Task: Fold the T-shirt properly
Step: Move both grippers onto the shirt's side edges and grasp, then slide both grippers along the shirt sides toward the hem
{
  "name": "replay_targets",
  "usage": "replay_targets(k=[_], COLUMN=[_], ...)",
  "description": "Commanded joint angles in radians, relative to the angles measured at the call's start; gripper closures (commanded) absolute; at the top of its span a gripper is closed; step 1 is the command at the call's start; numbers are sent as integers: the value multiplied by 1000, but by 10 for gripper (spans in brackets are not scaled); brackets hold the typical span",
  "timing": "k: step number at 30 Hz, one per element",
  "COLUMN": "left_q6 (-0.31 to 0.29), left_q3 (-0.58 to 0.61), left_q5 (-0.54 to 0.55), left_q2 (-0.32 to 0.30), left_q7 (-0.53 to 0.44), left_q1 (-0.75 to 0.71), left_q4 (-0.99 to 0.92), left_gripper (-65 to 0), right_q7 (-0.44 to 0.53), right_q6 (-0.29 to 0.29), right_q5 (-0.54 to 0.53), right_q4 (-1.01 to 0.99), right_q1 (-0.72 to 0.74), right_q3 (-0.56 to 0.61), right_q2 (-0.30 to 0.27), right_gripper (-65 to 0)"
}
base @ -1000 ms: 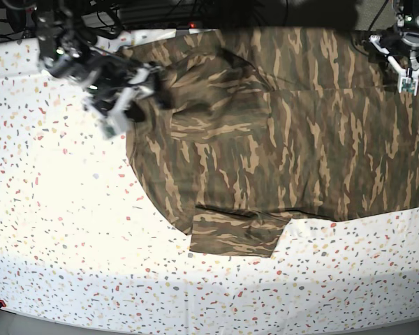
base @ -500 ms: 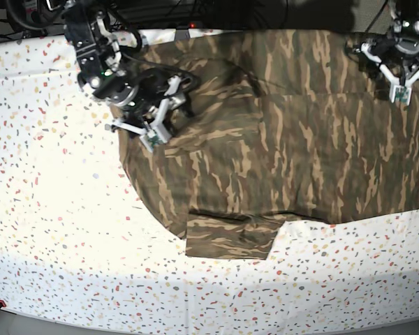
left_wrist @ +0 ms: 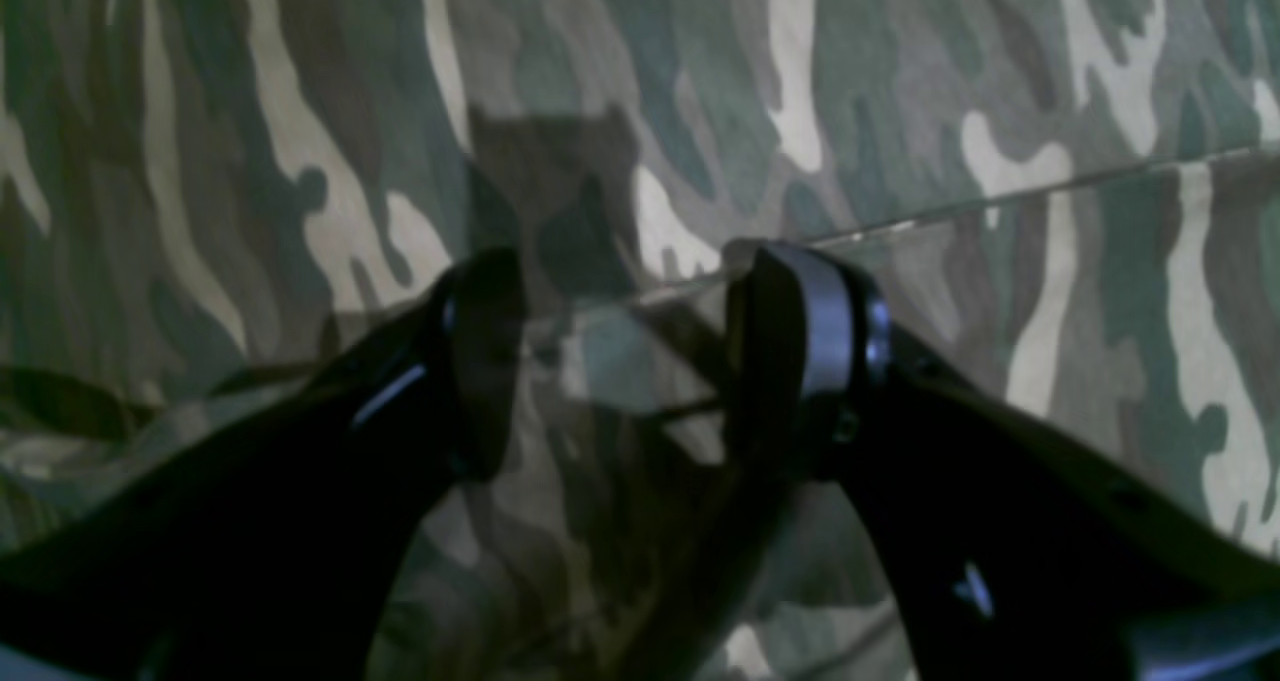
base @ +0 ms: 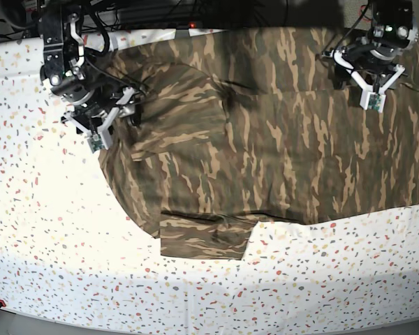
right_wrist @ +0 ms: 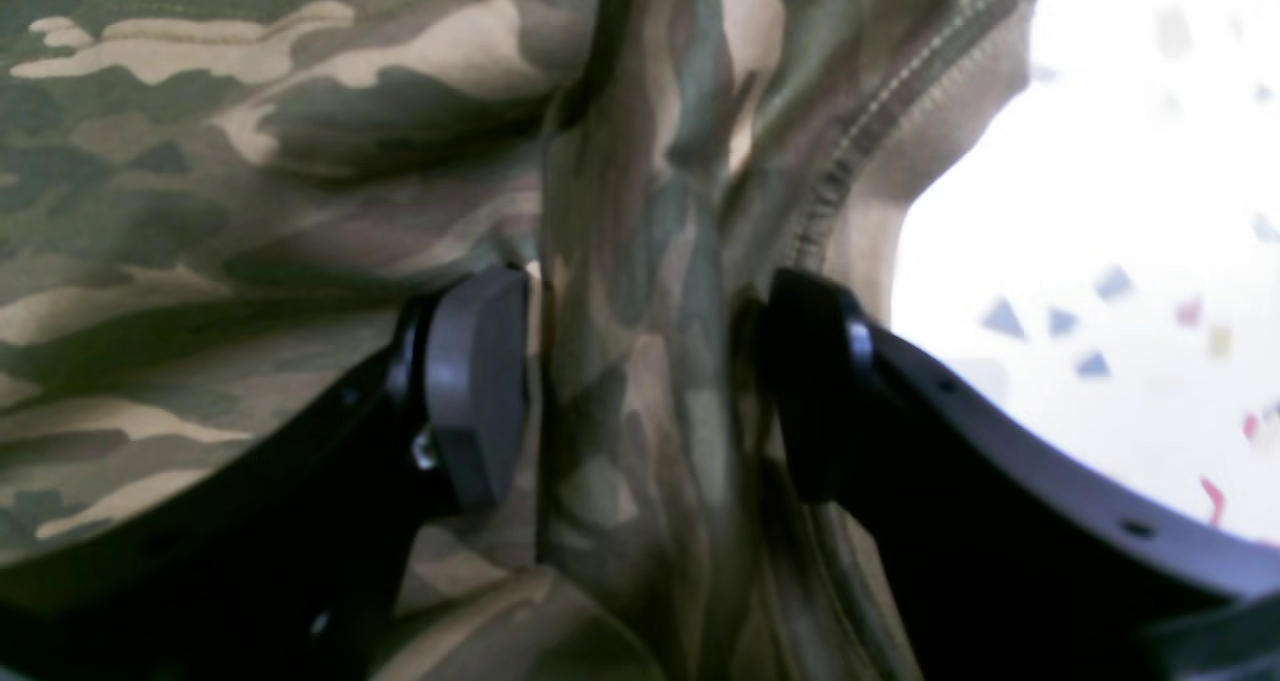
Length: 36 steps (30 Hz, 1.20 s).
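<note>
A large camouflage T-shirt (base: 265, 139) in brown, tan and olive green lies spread across the speckled white surface (base: 49, 230), its body mostly flat and one short sleeve jutting toward the near edge. No brand, label or readable writing shows on the cloth in any view.

The right end effector (base: 106, 120) sits at the shirt's outer edge, on the left of the base view. Its wrist camera shows what the overhead cannot: a bunched fold of fabric with a stitched hem clamped between the two dark fingers (right_wrist: 480, 391), the bright surface visible just beyond.

The left end effector (base: 369, 78) hangs over the far part of the shirt on the right of the base view. Its own camera shows the fingers (left_wrist: 800, 351) spread apart above flat cloth, with a straight fabric edge crossing behind them and nothing between them.
</note>
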<state>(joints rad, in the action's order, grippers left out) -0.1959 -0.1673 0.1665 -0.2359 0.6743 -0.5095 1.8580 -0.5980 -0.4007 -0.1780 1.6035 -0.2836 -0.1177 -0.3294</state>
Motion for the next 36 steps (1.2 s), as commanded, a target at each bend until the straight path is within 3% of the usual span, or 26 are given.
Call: replay_targets(k=[1, 8, 12, 18, 24, 27, 30, 36], left_q6=[-3, -3, -3, -2, -2, -2, 1, 1], left_q3=[6, 127, 206, 234, 234, 234, 234, 234], left_q5=[3, 0, -1, -23, -64, -73, -72, -72], left_q2=[-11, -11, -11, -12, -17, -17, -29, -47], left_q7=[-33, -31, -31, 50, 147, 201, 208, 209], left_q1=[2, 86, 164, 235, 182, 154, 141, 179], left_q4=[16, -64, -165, -261, -260, -259, -259, -230], left_gripper=[-343, -343, -343, -343, -343, -343, -343, -343], right_q7=[-95, -99, -106, -106, -106, -118, -129, -135], right_q6=[26, 27, 27, 18, -22, -52, -65, -64], right_q5=[71, 63, -18, -69, -71, -124, -175, -178], right_q4=[-9, -9, -9, -9, -9, -9, -8, 31], right_q1=[-24, -96, -103, -93, -92, -84, -68, -14], right_q3=[-27, -133, -147, -144, -144, -144, -144, -144], right_q2=[-20, -87, -123, -121, -116, -116, -113, -114], right_gripper=[-375, -375, -375, -375, -375, -375, -374, -375])
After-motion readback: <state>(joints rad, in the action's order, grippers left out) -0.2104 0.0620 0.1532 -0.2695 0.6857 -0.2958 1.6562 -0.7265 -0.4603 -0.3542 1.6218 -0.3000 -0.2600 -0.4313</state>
